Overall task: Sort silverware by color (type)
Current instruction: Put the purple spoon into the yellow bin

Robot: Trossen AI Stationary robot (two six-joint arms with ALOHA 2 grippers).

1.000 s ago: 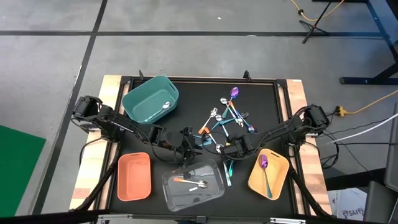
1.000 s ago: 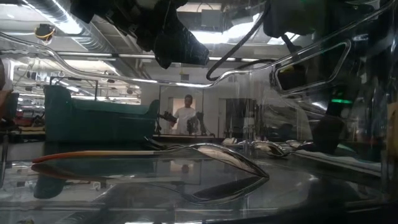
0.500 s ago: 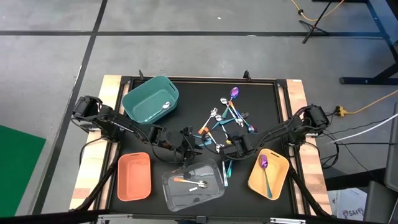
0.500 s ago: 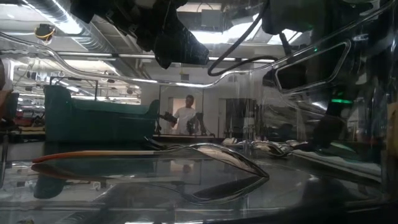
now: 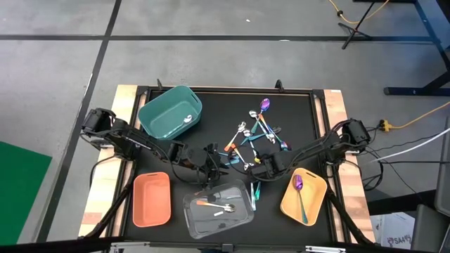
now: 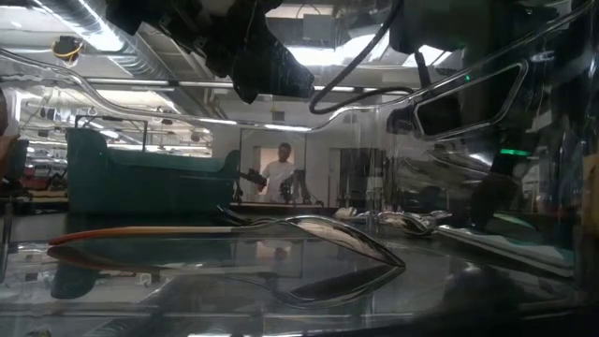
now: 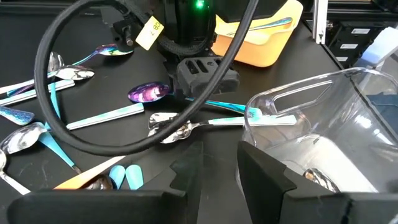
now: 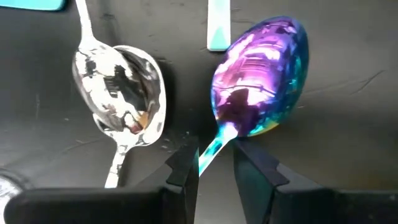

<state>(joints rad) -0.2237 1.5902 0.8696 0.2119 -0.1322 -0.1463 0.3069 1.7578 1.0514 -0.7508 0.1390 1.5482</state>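
Note:
A loose heap of silverware (image 5: 254, 133) lies on the black mat right of centre. My right gripper (image 8: 216, 165) points down at the heap's near edge, open, its fingers on either side of the neck of a purple-bowled, teal-handled spoon (image 8: 258, 78). That spoon's handle (image 5: 252, 192) runs toward the table's near edge beside the clear bin. A silver spoon (image 8: 121, 99) lies next to its bowl. My left gripper (image 7: 219, 168) hangs open above the mat, just behind the clear bin (image 5: 193, 221), with nothing between its fingers. My right gripper comes from above, fingers pointing down and set across the spoon. The spoon's thin neck (image 8: 210, 152) runs slantwise through the gap and lies against the inner side of one finger (image 8: 186, 163); the other finger stands apart from it. The spoon lies on the mat, bowl up.
The teal bin (image 5: 158, 123) at the far left holds one silver spoon. The salmon bin (image 5: 152, 199) stands near left. The clear bin holds an orange-handled spoon (image 5: 204, 203) and a silver one. The yellow bin (image 5: 288, 204) near right holds a purple-bowled spoon. A person stands far behind the table.
My right gripper has rolled about its downward axis while staying in place. The spoon between its fingers has turned with it: the teal handle has swung toward the table's left, closer to the clear bin, while the bowl has stayed where it was.

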